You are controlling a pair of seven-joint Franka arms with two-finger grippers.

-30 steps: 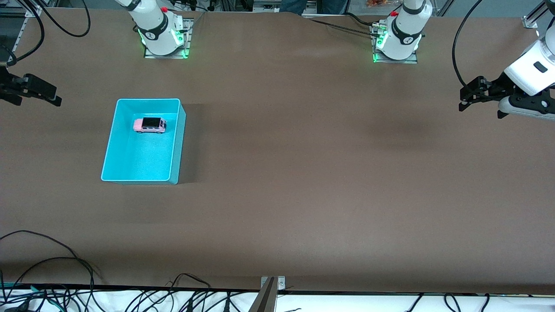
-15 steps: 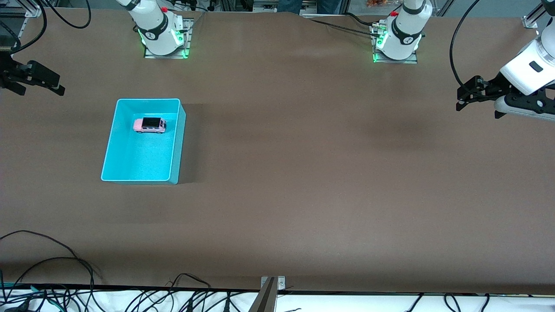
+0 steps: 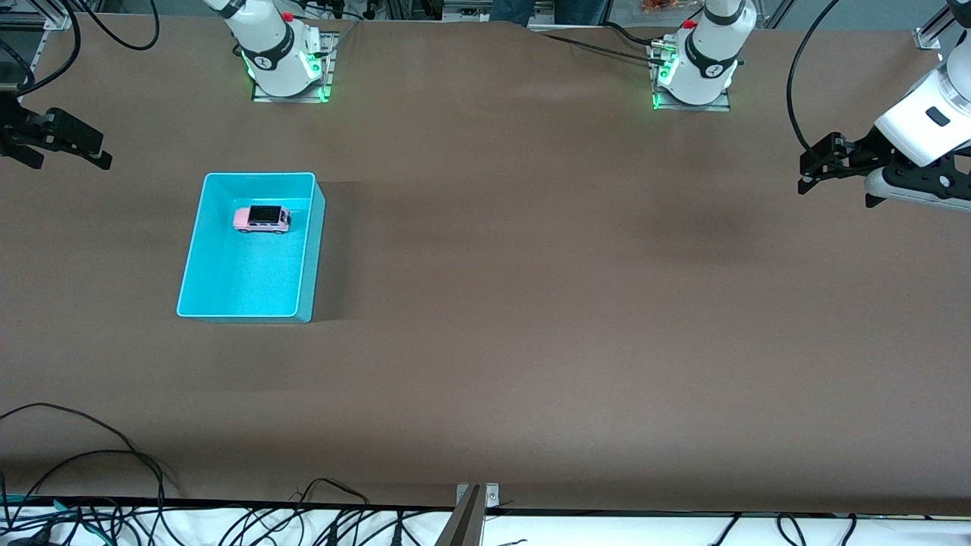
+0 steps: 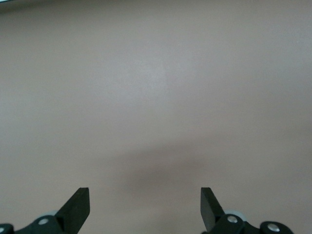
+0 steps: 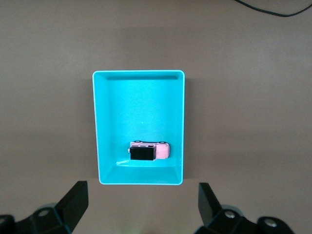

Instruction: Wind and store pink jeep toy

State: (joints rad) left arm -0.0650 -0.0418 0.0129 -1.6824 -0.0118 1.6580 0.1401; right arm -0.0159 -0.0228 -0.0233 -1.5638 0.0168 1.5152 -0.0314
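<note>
Bin [image 3: 250, 250], turquoise, sits toward the right arm's end of the table, and the pink jeep toy [image 3: 262, 218] stands upright in its part farther from the front camera. Right gripper [image 3: 64, 144] and left gripper [image 3: 823, 163] hang well apart from the bin, over the table's two ends. Left wrist view: left gripper [image 4: 145, 207] with jaws spread wide over bare table [image 4: 156, 97], holding nothing. Right wrist view: right gripper [image 5: 144, 204] likewise spread and empty, with the bin [image 5: 105, 126] and jeep [image 5: 149, 151] below.

The jeep [image 3: 262, 218] sits in the bin [image 3: 312, 227] — both grippers, left [image 3: 810, 171] and right [image 3: 95, 152], hang open at the worktop's [image 3: 531, 303] ends.
</note>
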